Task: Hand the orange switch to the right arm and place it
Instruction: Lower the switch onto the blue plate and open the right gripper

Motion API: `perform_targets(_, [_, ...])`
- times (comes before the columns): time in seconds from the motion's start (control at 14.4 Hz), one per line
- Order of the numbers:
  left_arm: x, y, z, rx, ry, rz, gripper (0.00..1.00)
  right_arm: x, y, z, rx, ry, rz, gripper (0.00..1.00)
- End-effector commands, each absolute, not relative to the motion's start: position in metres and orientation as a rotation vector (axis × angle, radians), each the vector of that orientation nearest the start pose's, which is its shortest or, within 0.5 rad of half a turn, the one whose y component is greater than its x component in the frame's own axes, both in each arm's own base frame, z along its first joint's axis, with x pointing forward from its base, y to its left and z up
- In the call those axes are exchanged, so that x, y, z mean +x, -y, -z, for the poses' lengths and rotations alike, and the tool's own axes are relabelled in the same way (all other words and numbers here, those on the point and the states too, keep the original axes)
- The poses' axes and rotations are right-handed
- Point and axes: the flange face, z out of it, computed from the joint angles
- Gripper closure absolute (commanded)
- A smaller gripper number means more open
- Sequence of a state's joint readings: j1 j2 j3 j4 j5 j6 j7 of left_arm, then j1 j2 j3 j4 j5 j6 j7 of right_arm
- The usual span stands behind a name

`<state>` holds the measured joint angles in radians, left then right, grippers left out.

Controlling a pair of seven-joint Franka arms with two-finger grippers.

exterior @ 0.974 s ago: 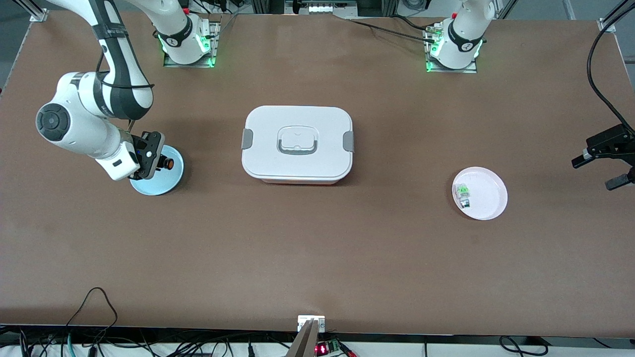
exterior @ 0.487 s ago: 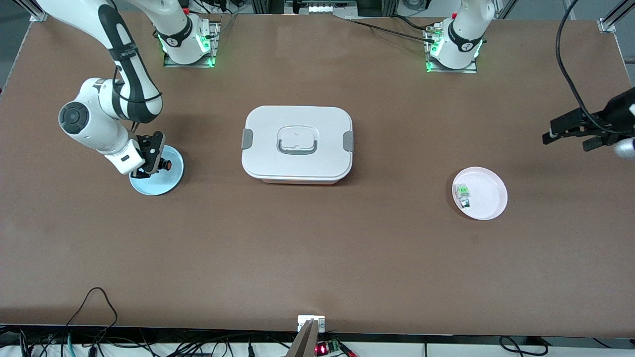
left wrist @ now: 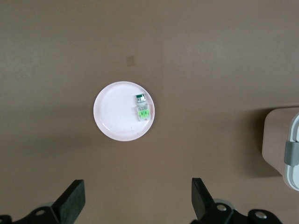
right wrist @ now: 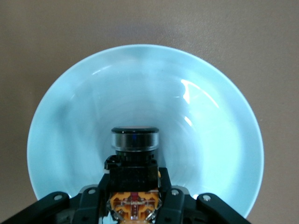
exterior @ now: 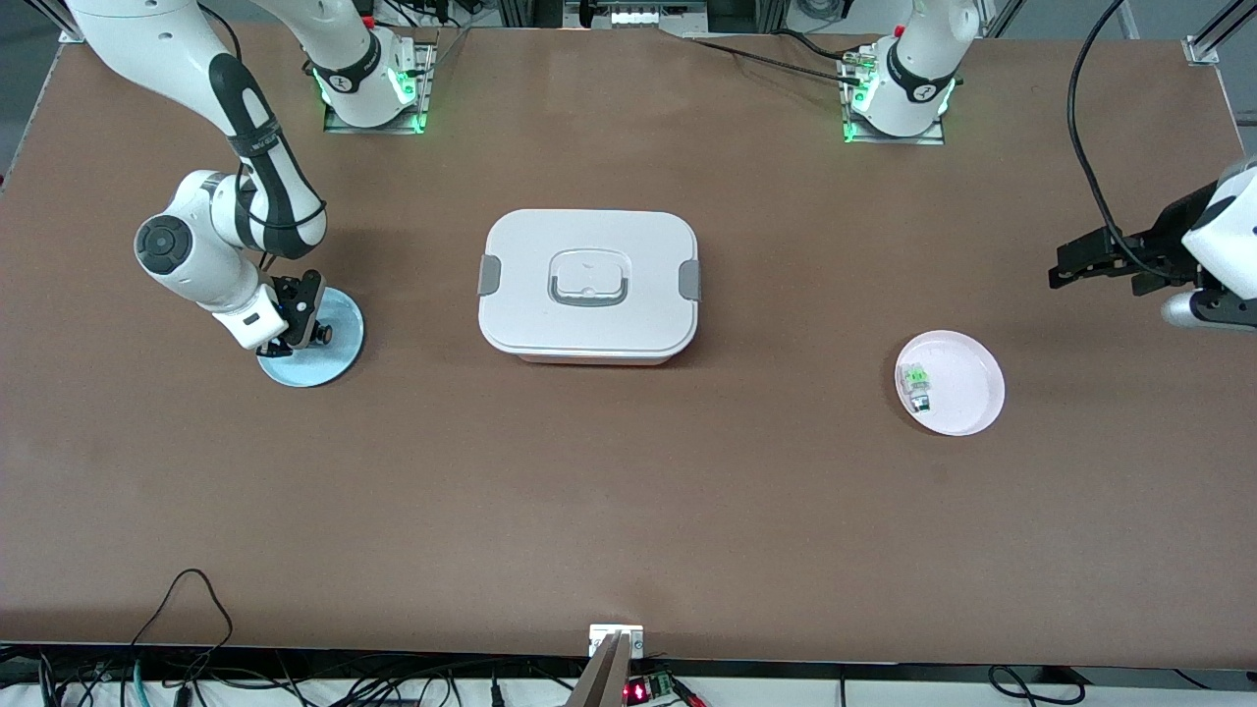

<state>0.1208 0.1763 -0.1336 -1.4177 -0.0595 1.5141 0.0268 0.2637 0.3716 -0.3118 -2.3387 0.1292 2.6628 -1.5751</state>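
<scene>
The orange switch (exterior: 320,334) is in my right gripper (exterior: 310,332), which is starting to open and has it level just over the pale blue plate (exterior: 339,349) at the right arm's end of the table. In the right wrist view the switch (right wrist: 135,140) points level across the blue plate (right wrist: 210,140), its orange rear between the fingers (right wrist: 175,198). I cannot tell whether it touches the plate. My left gripper (exterior: 1064,266) is open and empty in the air at the left arm's end of the table, its fingers (left wrist: 71,203) spread wide.
A pink plate (exterior: 972,398) holds a small green-and-clear part (exterior: 916,383); both show in the left wrist view, plate (left wrist: 114,114) and part (left wrist: 142,108). A white lidded box (exterior: 589,285) with grey latches stands mid-table. Cables hang over the table's near edge.
My right gripper has lowered the switch over the blue plate, and its orange face no longer shows. My left gripper has swung in from the table's end.
</scene>
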Motion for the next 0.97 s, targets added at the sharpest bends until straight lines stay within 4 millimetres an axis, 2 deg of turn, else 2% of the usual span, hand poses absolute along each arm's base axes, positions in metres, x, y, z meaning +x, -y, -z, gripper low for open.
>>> perform_targets(0.0, [0.600,0.033,-0.593,-3.169,-0.115,-0.099,0.00,0.516,0.032,-0.193,-2.369,2.106,-0.050,0.00])
perform_targets(0.07, [0.599,0.037,-0.593,-3.116,-0.129,-0.104,0.00,0.518,0.028,-0.201,-2.373,2.105,-0.031,0.00])
perform_targets(0.14, [0.597,0.032,-0.593,-3.091,-0.117,-0.118,0.00,0.521,0.026,-0.209,-2.384,2.084,-0.020,0.00])
perform_targets(0.28, [0.594,0.019,-0.592,-3.094,-0.090,-0.172,0.00,0.538,0.015,-0.242,-2.502,1.927,0.022,0.00])
perform_targets(0.77, [0.594,0.025,-0.594,-3.100,-0.102,-0.165,0.00,0.567,-0.005,-0.375,-2.781,1.253,-0.045,0.00])
perform_targets(0.9, [0.595,0.011,-0.592,-3.182,-0.021,-0.178,0.00,0.566,-0.031,-0.414,-2.850,1.043,-0.117,0.00])
